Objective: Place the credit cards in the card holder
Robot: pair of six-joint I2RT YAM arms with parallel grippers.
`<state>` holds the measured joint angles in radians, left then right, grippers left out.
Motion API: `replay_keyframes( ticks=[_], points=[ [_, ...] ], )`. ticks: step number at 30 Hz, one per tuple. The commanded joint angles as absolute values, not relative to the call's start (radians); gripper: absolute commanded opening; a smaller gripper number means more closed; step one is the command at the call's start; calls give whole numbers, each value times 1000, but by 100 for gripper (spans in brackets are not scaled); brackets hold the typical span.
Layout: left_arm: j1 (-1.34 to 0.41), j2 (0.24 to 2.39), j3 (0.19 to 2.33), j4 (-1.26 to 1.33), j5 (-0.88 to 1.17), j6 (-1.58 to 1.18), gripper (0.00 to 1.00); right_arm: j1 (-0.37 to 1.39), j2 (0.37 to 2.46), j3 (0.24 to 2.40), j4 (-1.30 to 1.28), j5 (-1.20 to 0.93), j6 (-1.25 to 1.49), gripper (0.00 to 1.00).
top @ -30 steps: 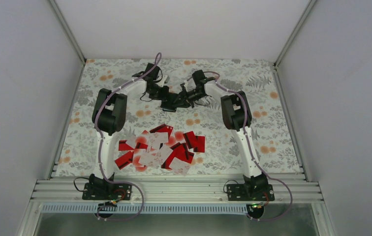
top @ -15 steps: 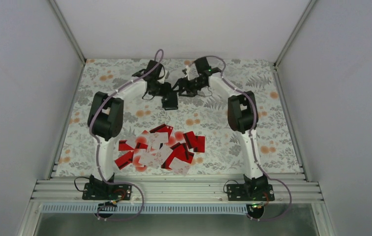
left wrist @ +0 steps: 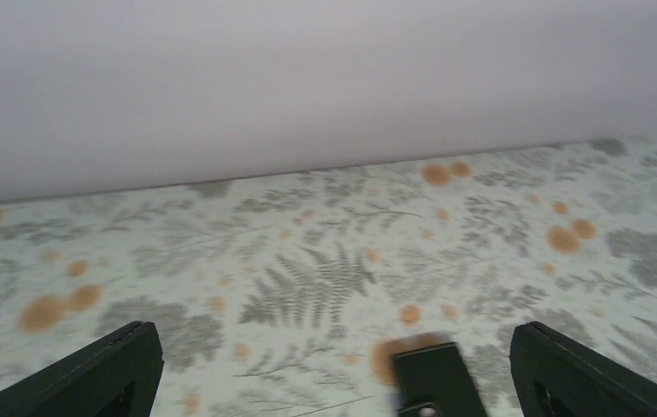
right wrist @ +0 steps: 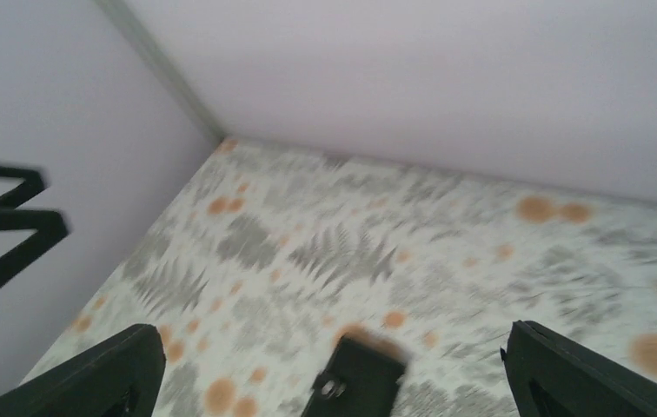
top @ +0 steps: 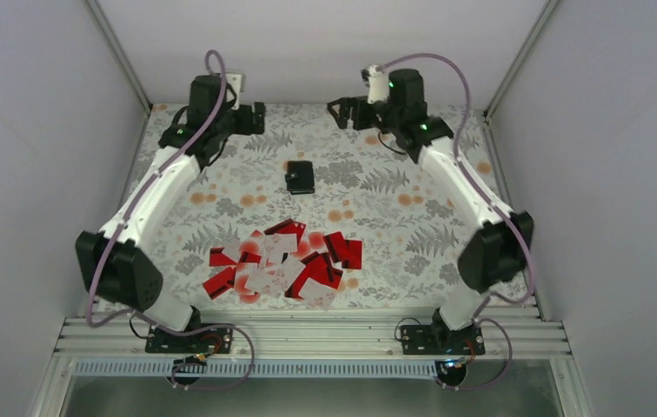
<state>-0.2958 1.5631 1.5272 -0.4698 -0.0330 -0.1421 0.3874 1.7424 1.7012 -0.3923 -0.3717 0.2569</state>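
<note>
Left arm (top: 155,187) and right arm (top: 460,178): white tubes, chunky black joints. Left pincer (top: 258,118) and right pincer (top: 335,111) are matte black, lilac cable (top: 214,65) running behind each, tiny green light (top: 423,127) just behind too.

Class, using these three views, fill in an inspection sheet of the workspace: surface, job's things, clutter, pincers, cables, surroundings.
Surface: table covered with a fern-and-orange-dot cloth.
Job's things: credit cards, red and pale, in an overlapping pile near the arm bases; black card holder lying beyond the pile, apart from it.
Clutter: nothing seen.
Pincers: left pincer open and empty; right pincer open and empty; both near the back wall.
Cables: purple cables run along each arm and loop above the wrists.
Surroundings: plain pale walls; metal rail at the near edge.
</note>
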Motion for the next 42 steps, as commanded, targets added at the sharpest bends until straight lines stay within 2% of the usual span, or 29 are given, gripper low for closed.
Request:
replay_keyframes(
  ticks=[1,6,12,17,22,27,32,39,41,42],
  points=[
    [-229,1467,1356,-363,-148,-63,100,392,1531,1399,-63,1,222,99],
    [-135,1297,1027,-61,-118,17,100,386,1406,1204,-68,269,141,99],
    [-31,1211,721,176,-107,49,100,326,1233,846,135,272,36,99],
    [4,1232,505,464,-64,86,100,260,1194,619,301,254,-4,99],
    [28,1317,397,700,-37,79,100,218,1188,386,653,215,-102,99],
    [39,1430,355,901,-26,85,100,127,1344,323,885,89,-114,99],
    [48,1530,354,1026,42,90,100,78,1481,384,958,-17,-96,99],
    [32,1556,257,1220,57,116,100,14,1468,334,1036,-133,-66,99],
    [27,1555,256,1218,45,120,100,-40,1531,291,1176,-198,-16,99],
    [24,1555,255,1221,39,121,100,-54,1527,316,1107,-204,-4,99]
  ],
)
